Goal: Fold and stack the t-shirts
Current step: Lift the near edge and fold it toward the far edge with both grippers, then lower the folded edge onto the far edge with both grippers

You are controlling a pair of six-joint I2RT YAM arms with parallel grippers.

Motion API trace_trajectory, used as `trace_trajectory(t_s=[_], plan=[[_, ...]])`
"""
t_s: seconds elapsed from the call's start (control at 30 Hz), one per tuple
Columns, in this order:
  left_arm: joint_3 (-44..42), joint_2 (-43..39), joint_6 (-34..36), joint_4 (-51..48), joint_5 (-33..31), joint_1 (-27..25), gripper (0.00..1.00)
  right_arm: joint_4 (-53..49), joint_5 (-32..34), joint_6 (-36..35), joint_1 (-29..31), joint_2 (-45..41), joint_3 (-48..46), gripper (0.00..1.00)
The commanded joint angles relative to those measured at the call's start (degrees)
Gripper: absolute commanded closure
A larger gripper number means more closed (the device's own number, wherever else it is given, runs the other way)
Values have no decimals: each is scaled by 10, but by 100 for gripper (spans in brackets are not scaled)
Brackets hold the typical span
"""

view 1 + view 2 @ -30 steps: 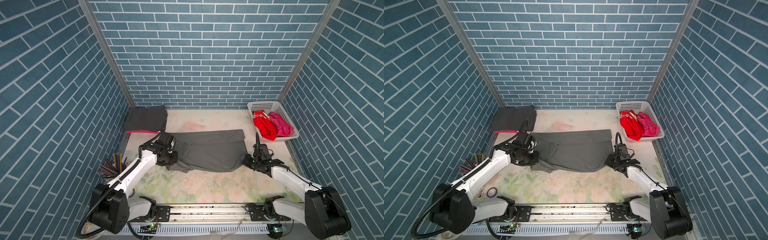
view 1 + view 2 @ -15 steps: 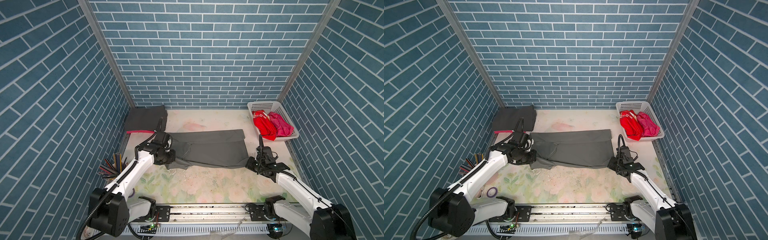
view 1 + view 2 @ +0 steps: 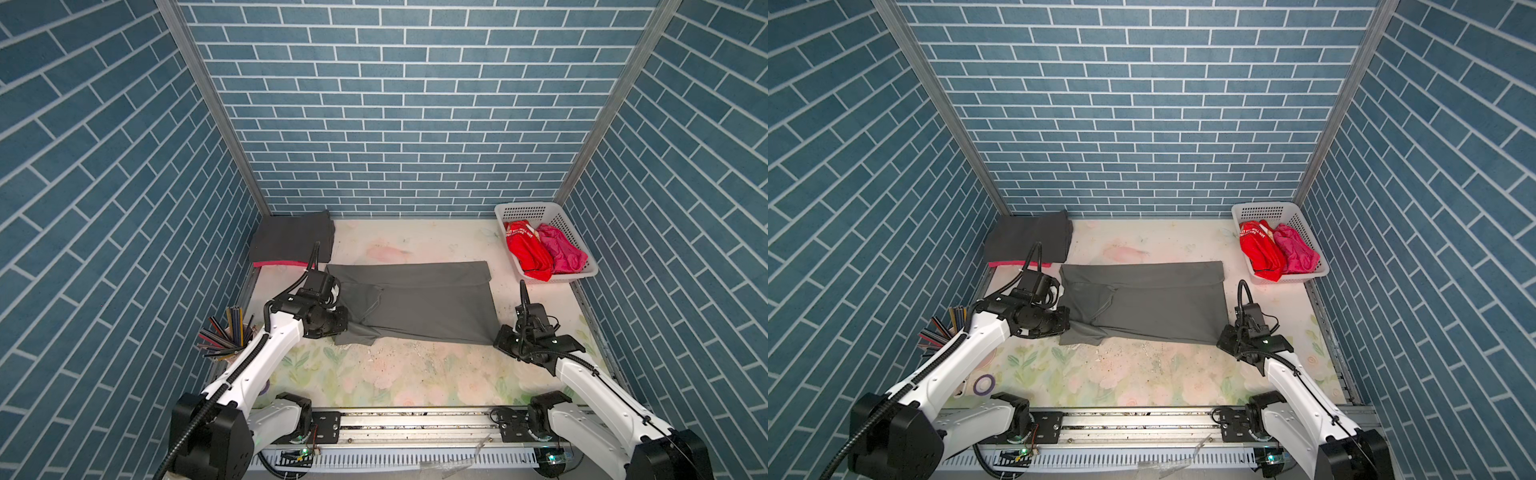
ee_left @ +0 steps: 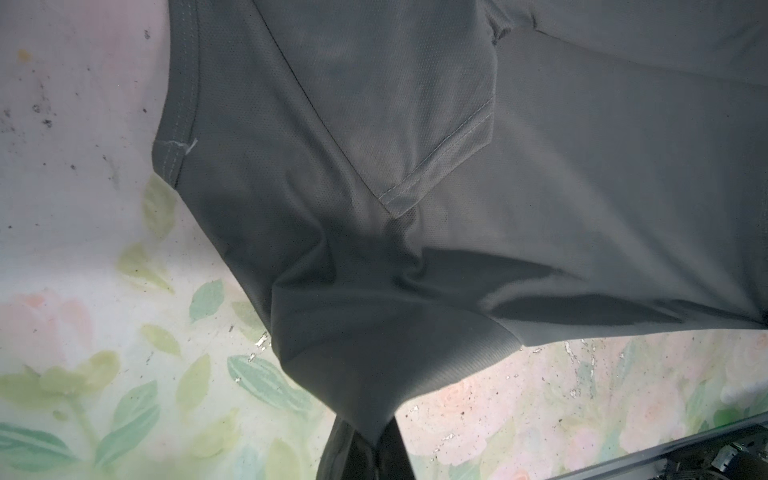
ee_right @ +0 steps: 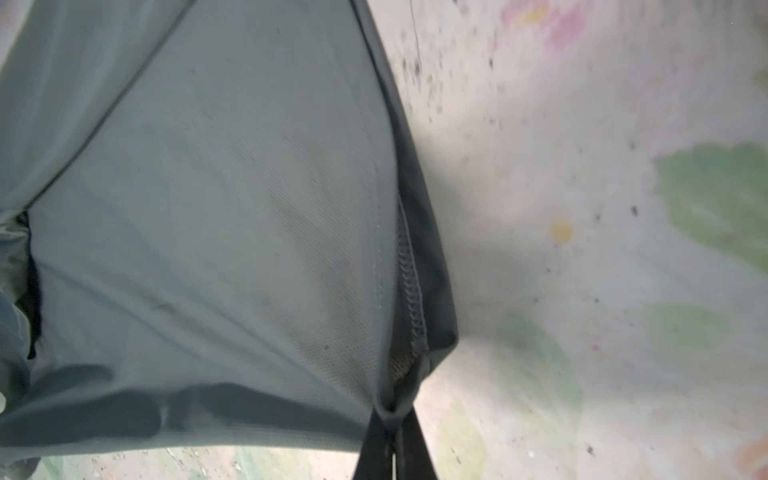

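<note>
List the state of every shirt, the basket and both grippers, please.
grey t-shirt, lying flat, partly folded, near corners pinched
charcoal t-shirt, folded, on top of a pink cloth
basket, upright
red t-shirt, crumpled in basket
magenta t-shirt, crumpled in basket
left gripper, shut on grey t-shirt
right gripper, shut on grey t-shirt

White lettering on red t-shirt: too small to read.

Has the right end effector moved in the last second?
Yes. The right end effector, shut on the grey shirt, has drawn back slightly from the basket toward the rail.
</note>
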Motion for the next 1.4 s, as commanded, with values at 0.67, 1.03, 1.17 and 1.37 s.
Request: trace_trajectory(t_s=[0.67, 1.03, 1.17, 1.37], plan=[[114, 171, 49, 54, -63, 16, 100, 53, 76, -99, -6, 249, 167, 100], [141, 212, 45, 63, -86, 17, 100, 47, 80, -146, -7, 320, 231, 97], [139, 211, 42, 63, -77, 16, 100, 31, 71, -144, -6, 294, 225, 97], [120, 187, 43, 53, -89, 16, 100, -3, 90, -143, -6, 222, 186, 97]])
